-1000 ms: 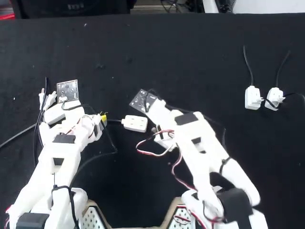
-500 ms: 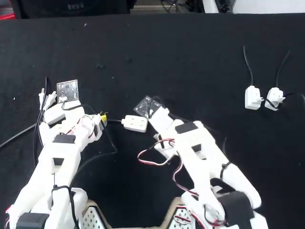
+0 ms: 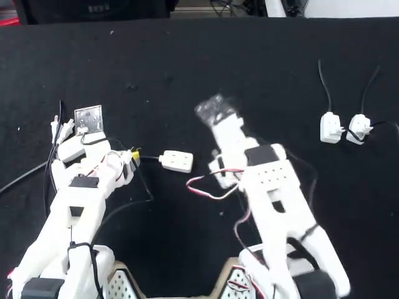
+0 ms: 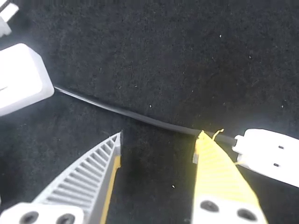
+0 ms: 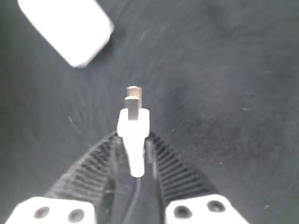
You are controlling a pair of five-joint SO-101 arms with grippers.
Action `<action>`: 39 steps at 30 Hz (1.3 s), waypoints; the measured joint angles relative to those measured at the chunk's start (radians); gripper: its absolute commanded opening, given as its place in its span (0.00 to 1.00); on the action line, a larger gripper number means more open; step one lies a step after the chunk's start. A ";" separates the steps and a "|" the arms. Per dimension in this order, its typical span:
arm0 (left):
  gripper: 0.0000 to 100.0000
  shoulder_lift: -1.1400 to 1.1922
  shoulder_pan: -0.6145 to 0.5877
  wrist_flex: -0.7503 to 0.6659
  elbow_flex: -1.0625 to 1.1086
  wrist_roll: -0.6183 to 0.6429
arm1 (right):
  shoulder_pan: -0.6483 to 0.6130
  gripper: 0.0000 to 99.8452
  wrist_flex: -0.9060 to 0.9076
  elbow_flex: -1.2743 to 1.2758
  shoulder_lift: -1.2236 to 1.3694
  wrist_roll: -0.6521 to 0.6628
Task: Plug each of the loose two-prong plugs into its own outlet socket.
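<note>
2-prong plug [image 5: 133, 135] between right jaws

Soft, even light falls from above on the black desk [image 3: 187, 62], whose cloth swallows it so that hardly any shadow shows. The white arms [image 3: 268, 180] and the two plugs [image 3: 330, 128] near the right edge glare bright against it, their surfaces almost washed out. Close up, the left claw [image 4: 160, 136] has a vivid yellow finger [image 4: 217, 172], and lint specks glint on the cloth. In the right claw [image 5: 133, 140], a white plug [image 5: 133, 128] shines, with a dull sheen on its prongs [image 5: 133, 100].
</note>
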 measured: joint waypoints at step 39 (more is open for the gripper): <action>0.25 -0.543 -0.028 0.157 0.166 0.002 | -0.381 0.01 -0.328 0.186 -0.181 0.023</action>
